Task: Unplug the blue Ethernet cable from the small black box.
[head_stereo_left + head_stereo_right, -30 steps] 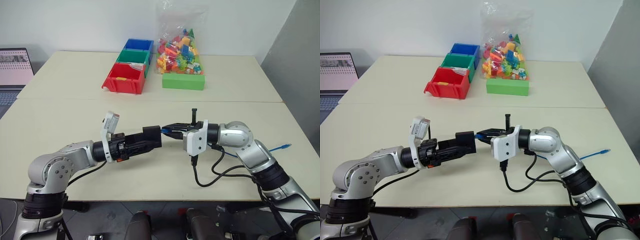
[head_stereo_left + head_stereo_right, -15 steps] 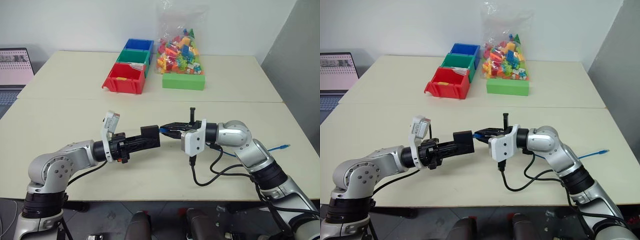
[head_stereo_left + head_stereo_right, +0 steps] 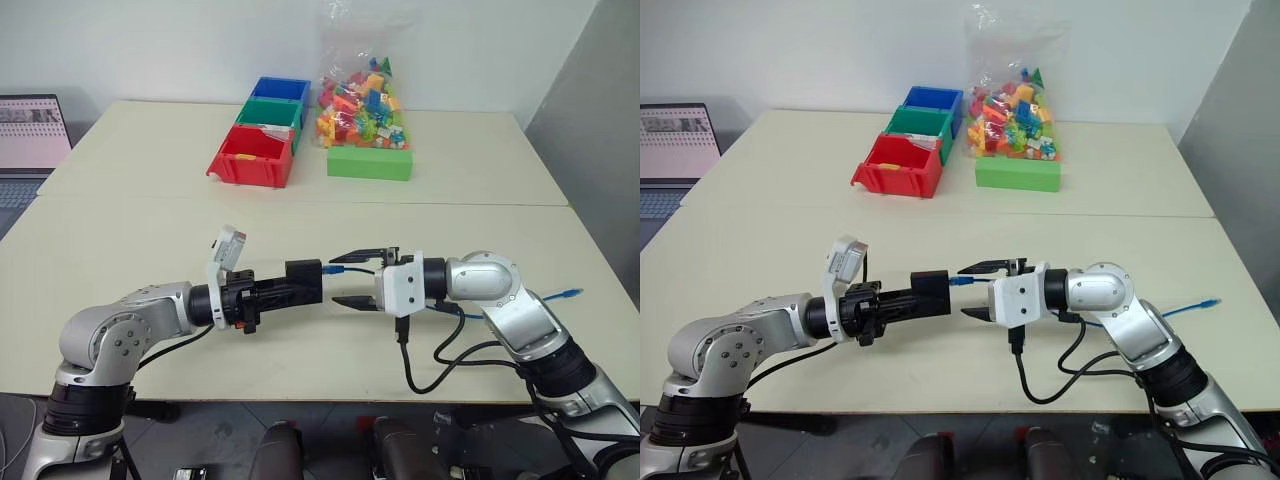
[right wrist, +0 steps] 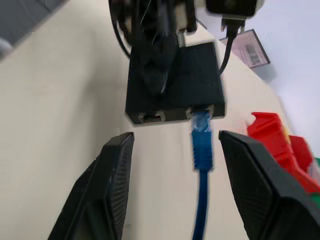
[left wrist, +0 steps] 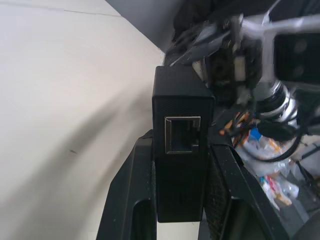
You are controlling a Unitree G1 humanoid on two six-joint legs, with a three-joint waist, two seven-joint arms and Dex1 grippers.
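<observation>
The small black box (image 3: 303, 281) is clamped between the fingers of the left gripper (image 3: 296, 283), held level above the table (image 3: 150, 220), its port edge turned toward the other arm. It is seen as a squarish matte plastic block with a fine grain and metal-lined sockets; it is judged light, rigid and fairly slippery, so a firm pinch across its flat sides is called for.

Just past the box, the blue Ethernet cable (image 4: 202, 145) is still seated in one socket, its plug against the port edge. The cord is thin, smooth and limp, while the plug is stiff, with a latch that is likely fragile. Hold is best taken on the plug body, not the cord.

The right gripper (image 3: 352, 279) stands spread, empty, its fingers above and below the cable.
</observation>
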